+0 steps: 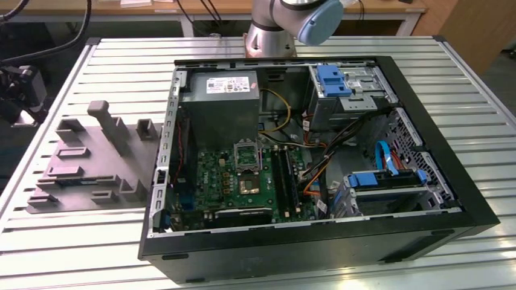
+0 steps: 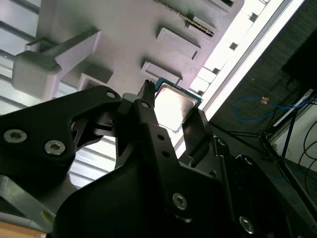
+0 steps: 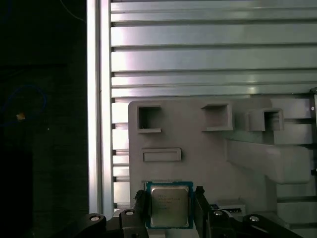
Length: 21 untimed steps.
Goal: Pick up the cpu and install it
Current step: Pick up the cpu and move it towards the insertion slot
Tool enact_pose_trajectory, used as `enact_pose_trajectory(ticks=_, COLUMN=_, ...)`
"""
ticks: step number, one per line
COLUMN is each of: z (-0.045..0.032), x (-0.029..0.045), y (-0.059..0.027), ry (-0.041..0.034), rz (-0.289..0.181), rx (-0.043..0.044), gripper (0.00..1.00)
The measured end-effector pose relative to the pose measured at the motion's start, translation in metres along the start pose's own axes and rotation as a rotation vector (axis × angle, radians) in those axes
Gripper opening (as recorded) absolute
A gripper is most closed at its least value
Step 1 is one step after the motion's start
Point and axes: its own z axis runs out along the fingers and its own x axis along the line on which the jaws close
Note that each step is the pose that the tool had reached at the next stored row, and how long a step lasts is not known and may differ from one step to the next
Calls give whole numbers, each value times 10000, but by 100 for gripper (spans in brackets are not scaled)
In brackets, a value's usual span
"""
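Gripper (image 3: 170, 197): parted to the cpu's width, with one jaw on each side of it. I judge that it has hold of the cpu, since the chip is up clear of any seat.
Cpu (image 3: 169, 206): metal top up, held in the air by the gripper, clear of the grey holder (image 3: 198, 148).
Key relation: in both wrist views the cpu sits straight ahead of the gripper, between the jaws. Its sides are held against them.
Axis: the chip is square, so it has no long axis. Two opposite edges run parallel to the jaw faces, so the grip looks square.
Arm: there is only one, so no choice of side.
Holder and case: in the exterior view the holder lies at 9 o'clock from the case (image 1: 451, 211), just beside it.
Socket (image 1: 248, 183): on the board inside the case, at 3 o'clock from the holder and well apart from it.
Stage: by my reading the pick-up is in hand and the cpu is already lifted.
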Motion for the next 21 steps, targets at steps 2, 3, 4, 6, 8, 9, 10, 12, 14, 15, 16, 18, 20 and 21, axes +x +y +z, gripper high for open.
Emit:
enact_pose_trajectory(ticks=2, z=-61, x=-1, y=3, ry=1, rz=0, rx=1, gripper=47)
enact_pose_trajectory(ticks=3, z=-92, x=-1, y=5, ry=0, rz=0, rx=0, gripper=47)
enact_pose_trajectory(ticks=4, z=-124, x=-1, y=6, ry=1, rz=0, rx=1, gripper=47)
enact_pose_trajectory(ticks=6, z=-188, x=-2, y=10, ry=0, rz=0, rx=0, gripper=47)
enact_pose_trajectory(ticks=8, z=-262, x=-2, y=14, ry=2, rz=0, rx=2, gripper=47)
enact_pose_trajectory(ticks=9, z=-297, x=-3, y=16, ry=1, rz=0, rx=1, gripper=47)
enact_pose_trajectory(ticks=10, z=-333, x=-3, y=18, ry=1, rz=0, rx=0, gripper=47)
enact_pose_trajectory(ticks=12, z=-406, x=-4, y=22, ry=0, rz=0, rx=1, gripper=47)
enact_pose_trajectory(ticks=14, z=-491, x=-4, y=27, ry=1, rz=0, rx=1, gripper=47)
enact_pose_trajectory(ticks=15, z=-526, x=-4, y=28, ry=2, rz=0, rx=1, gripper=47)
enact_pose_trajectory(ticks=16, z=-562, x=-5, y=31, ry=1, rz=0, rx=0, gripper=47)
enact_pose_trajectory(ticks=18, z=-623, x=-6, y=34, ry=1, rz=0, rx=0, gripper=47)
enact_pose_trajectory(ticks=20, z=-676, x=-6, y=37, ry=2, rz=0, rx=1, gripper=47)
enact_pose_trajectory(ticks=21, z=-691, x=-6, y=37, ry=2, rz=0, rx=1, gripper=47)
